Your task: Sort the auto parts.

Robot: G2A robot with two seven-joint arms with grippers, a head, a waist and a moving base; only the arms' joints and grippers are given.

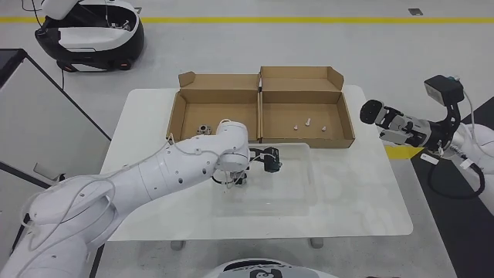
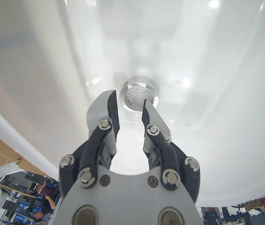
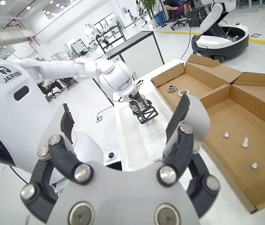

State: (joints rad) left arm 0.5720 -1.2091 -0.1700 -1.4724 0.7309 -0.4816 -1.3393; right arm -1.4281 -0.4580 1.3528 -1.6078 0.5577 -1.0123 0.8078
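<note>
White desk (image 1: 363, 193) carries two cardboard boxes (image 1: 278, 117), shallow white tray (image 1: 293, 189) in front. My left jaws released, down in tray, tips at metal ring (image 2: 139, 94) on tray floor. My right jaws released, holding nothing, beyond desk's edge. Three bolts (image 3: 244, 141) in one box.

metal ring (image 2: 139, 93): its near side is behind one finger (image 2: 153, 115) of the left gripper (image 2: 128, 97). can't tell if the finger touches it.
left arm (image 1: 193, 171): in the middle of the top view it covers part of the white tray (image 1: 297, 193) and what lies under the wrist.
left box (image 1: 176, 116): the arm hides a bit of its near wall. the part (image 1: 204, 129) inside is too small to tell from above.
bolts (image 1: 307, 122): tiny pale dots in the right box (image 1: 347, 127), upper middle of the top view. too small to tell their shape there.
right arm (image 1: 432, 127): cut off by the right edge of the top view.
</note>
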